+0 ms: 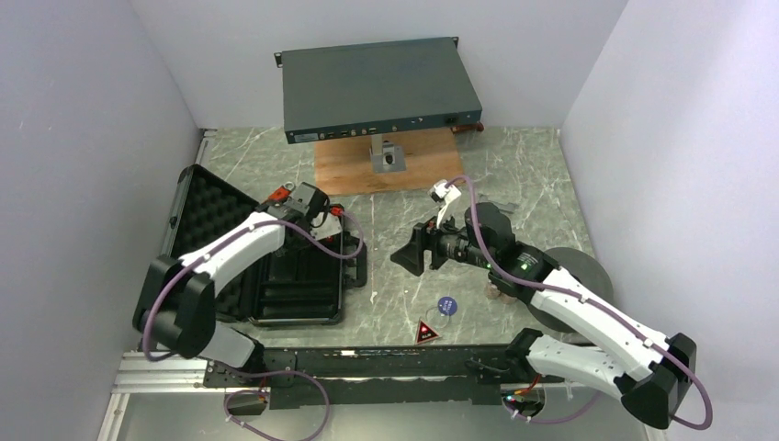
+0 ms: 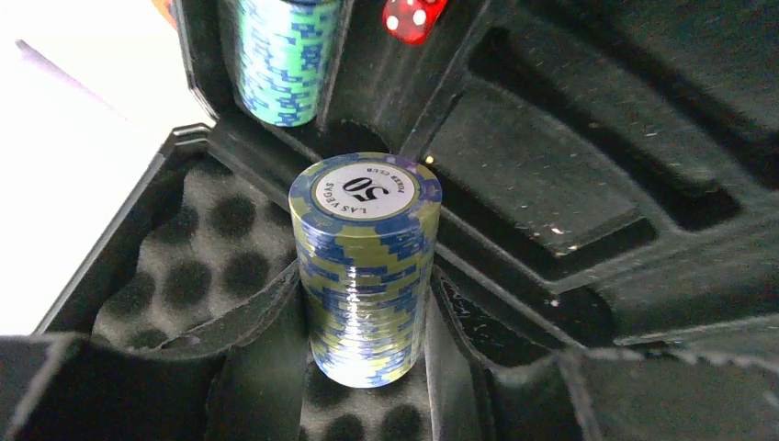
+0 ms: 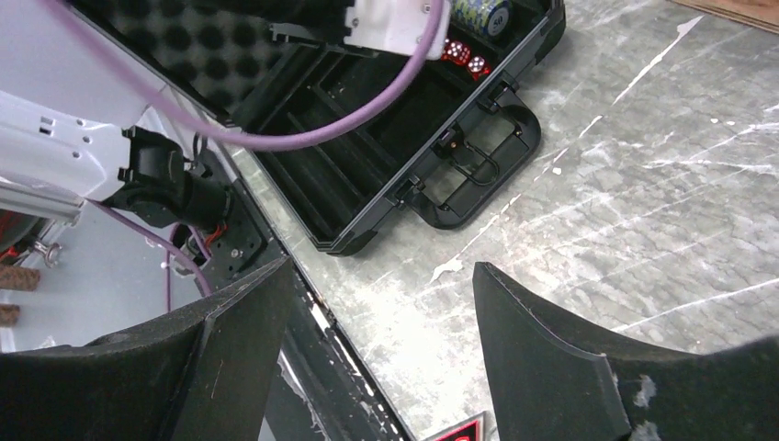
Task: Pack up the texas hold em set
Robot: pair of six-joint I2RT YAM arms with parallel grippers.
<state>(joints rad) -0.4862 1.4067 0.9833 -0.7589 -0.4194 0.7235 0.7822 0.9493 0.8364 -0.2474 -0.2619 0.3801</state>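
Observation:
The black case (image 1: 276, 276) lies open at the left, its egg-crate foam lid (image 1: 207, 216) tilted back. My left gripper (image 1: 310, 207) hangs over the case's far end. In the left wrist view it (image 2: 366, 317) is shut on a blue-and-yellow chip stack marked 50 (image 2: 366, 248), held above the tray (image 2: 570, 184). A green-and-blue stack (image 2: 280, 55) and a red die (image 2: 411, 16) lie in the tray. My right gripper (image 1: 411, 257) is open and empty over the table (image 3: 381, 312), right of the case's handle (image 3: 473, 165). The blue disc (image 1: 446, 304) and the red triangle (image 1: 427, 332) lie on the table.
A flat grey rack unit (image 1: 377, 87) stands on a mount over a wooden board (image 1: 367, 170) at the back. A dark grey round disc (image 1: 592, 271) lies under my right arm, with short chip stacks (image 1: 499, 291) beside it. Walls close in on both sides.

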